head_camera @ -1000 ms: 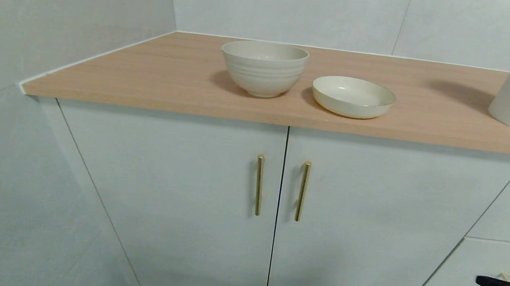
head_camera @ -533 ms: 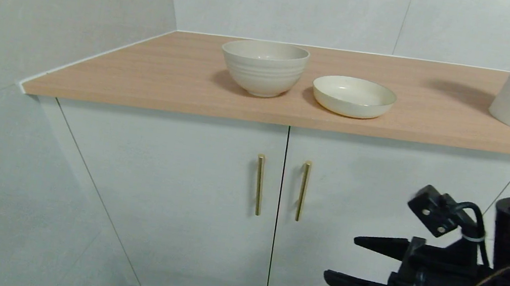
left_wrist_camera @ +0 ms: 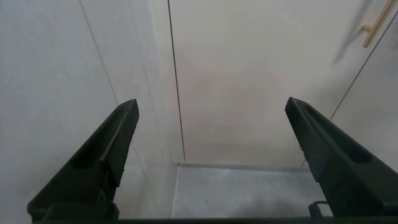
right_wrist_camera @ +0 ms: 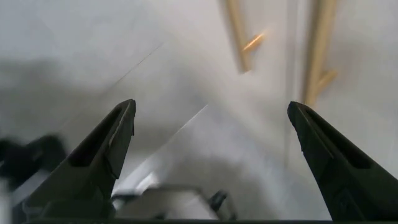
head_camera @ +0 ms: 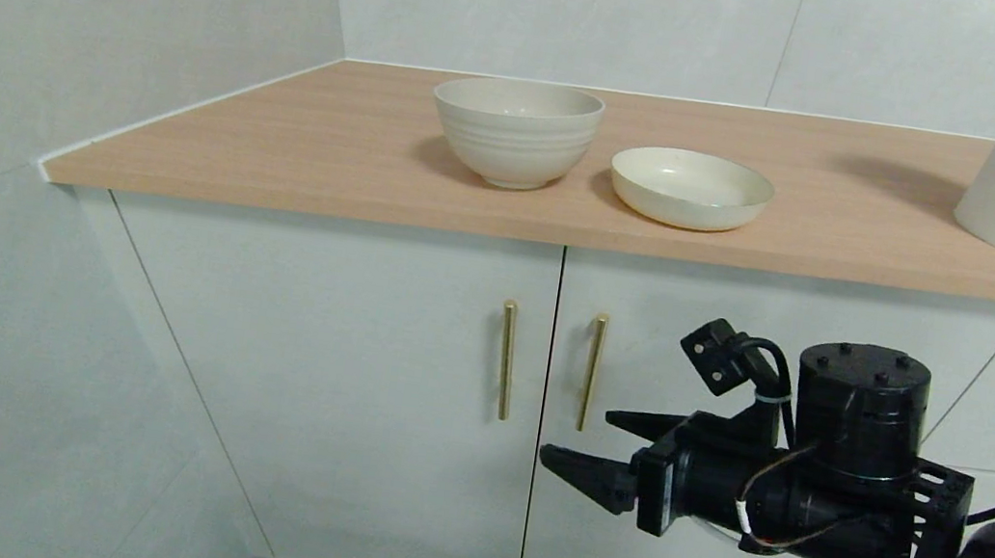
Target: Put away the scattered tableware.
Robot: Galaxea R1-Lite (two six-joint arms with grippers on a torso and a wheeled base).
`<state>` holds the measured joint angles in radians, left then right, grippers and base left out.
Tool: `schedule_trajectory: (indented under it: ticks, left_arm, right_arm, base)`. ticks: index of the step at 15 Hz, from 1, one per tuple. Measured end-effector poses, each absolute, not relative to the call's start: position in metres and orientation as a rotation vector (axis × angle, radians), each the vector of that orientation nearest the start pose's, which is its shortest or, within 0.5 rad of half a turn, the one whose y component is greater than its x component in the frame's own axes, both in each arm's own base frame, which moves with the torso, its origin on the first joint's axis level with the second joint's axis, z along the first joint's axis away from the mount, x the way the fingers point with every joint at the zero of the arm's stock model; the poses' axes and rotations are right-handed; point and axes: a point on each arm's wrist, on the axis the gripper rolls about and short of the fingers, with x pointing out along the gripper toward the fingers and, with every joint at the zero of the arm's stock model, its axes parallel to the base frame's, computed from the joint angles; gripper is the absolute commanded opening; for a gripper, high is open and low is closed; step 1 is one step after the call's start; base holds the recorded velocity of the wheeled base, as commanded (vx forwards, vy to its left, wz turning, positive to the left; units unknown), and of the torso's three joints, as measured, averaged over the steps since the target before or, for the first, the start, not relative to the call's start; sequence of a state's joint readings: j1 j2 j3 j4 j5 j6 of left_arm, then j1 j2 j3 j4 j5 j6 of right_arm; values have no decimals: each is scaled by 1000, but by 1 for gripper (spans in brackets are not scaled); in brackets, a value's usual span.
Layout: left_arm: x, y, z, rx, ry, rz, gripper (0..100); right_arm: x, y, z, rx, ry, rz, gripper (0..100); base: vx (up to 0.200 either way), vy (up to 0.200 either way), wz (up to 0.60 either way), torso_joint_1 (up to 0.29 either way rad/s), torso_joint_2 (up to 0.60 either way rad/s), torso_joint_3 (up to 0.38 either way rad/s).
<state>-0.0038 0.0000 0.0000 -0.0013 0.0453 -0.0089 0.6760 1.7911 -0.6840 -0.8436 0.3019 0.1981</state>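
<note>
Just ahead of the right jaws, spread and empty, stands the right door's handle (head_camera: 590, 372), upright, its length crossing their gap. The bowl (head_camera: 514, 131) and dish (head_camera: 690, 187) sit well above on the table (head_camera: 280, 161). The left jaws, also spread, look farther from that handle.

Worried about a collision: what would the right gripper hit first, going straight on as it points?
Likely the gold handles on the cabinet doors: the open right gripper points sideways toward them. Depth is unclear; it might pass in front.
</note>
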Motion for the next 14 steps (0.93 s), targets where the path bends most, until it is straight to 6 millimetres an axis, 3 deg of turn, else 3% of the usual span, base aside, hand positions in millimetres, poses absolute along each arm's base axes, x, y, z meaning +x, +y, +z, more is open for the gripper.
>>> schedule_trajectory:
  ticks: [6,14]
  left_arm:
    - [-23,1,76,-9,-1,42,100]
    - [-23,1,76,-9,-1,41,100]
  right_arm:
    - [263,207,120,154,263,843,100]
    - [283,213,122,308,215,824,100]
  base:
    - [0,0,0,0,0,0]
    - [0,0,0,0,0,0]
